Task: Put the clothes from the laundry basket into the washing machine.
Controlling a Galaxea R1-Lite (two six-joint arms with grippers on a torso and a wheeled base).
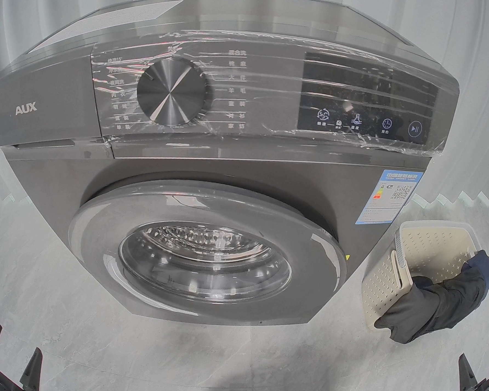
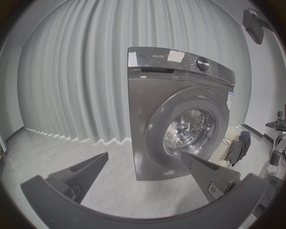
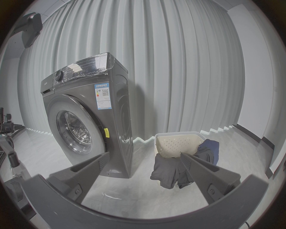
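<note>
You'll find your left gripper (image 1: 14, 344) in the lower left corner of the head frame and your right gripper (image 1: 478, 350) in the lower right corner, each a pair of black, sharply pointed wedges. Close up, each left finger (image 2: 86, 173) is a matte dark-grey tapered block with a finely textured pad (image 2: 186, 159) on its inner face and a round screw (image 2: 212, 189) sunk near its base, and both rise from a curved dark-grey mounting band (image 2: 143, 219). Your right gripper's fingers (image 3: 208, 176) have the same build.
</note>
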